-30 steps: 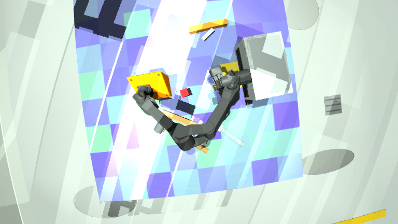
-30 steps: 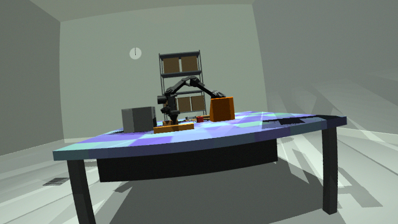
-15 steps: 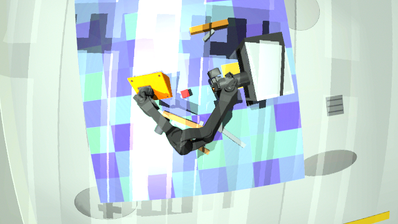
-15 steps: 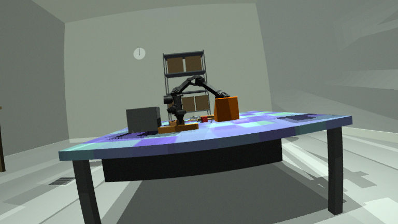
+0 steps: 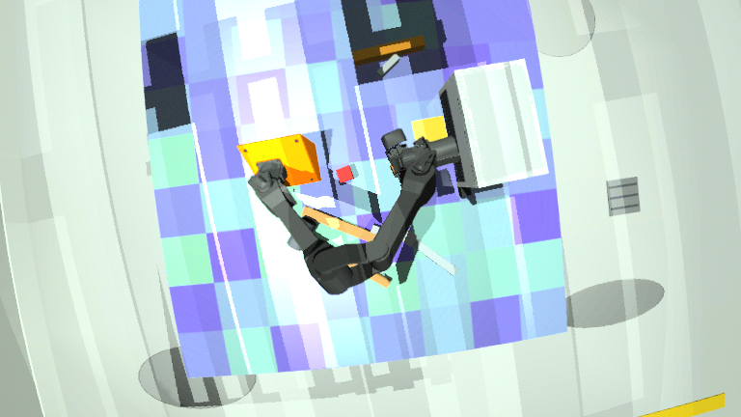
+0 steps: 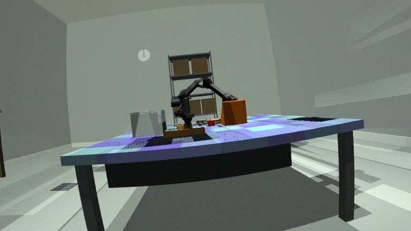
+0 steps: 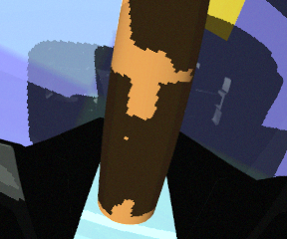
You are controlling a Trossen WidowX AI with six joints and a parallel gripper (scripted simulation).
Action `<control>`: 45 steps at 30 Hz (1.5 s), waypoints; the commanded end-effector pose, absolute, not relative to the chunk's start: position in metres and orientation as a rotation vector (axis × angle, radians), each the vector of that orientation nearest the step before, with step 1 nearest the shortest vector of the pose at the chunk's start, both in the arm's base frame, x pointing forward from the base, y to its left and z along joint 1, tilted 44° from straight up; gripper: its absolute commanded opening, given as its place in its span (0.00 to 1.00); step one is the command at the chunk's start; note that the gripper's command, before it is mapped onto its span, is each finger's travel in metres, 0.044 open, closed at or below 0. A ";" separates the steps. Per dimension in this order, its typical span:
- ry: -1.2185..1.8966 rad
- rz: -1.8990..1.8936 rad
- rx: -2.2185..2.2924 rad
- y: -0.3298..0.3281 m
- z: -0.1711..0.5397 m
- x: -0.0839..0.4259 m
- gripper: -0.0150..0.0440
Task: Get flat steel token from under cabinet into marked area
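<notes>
My gripper (image 6: 188, 126) (image 7: 137, 131) is shut on a round orange-brown stick (image 7: 143, 100) (image 5: 392, 170), low over the table, in front of the cabinet. The stick's near end shows between the fingers in the wrist view; its far end runs out of that view. The cabinet (image 5: 497, 123) (image 6: 146, 124) is a pale box with a dark slotted front, at the right in the top view. The yellow marked area (image 5: 427, 128) (image 7: 226, 15) lies before that front, beside my wrist. The steel token cannot be made out. My arm hides part of the cabinet's front edge.
An orange bar (image 5: 389, 49) (image 6: 197, 131) and a small white block (image 5: 389, 64) lie beyond the marked area. A red cube (image 5: 344, 174) (image 6: 211, 122) sits near the orange box (image 5: 294, 152) (image 6: 234, 112) under my arm's base. A long orange bar (image 5: 333, 222) and a pale strip (image 5: 437, 258) lie near my elbow.
</notes>
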State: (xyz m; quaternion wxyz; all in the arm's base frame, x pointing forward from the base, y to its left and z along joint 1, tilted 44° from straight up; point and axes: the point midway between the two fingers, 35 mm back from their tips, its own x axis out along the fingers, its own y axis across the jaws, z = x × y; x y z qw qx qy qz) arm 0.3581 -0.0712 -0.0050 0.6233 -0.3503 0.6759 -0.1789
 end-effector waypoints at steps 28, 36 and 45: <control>1.559 -0.407 -0.809 -0.079 0.000 0.326 0.25; 1.559 -0.407 -0.810 -0.081 0.002 0.318 0.25; 1.560 -0.407 -0.810 -0.083 0.004 0.308 0.25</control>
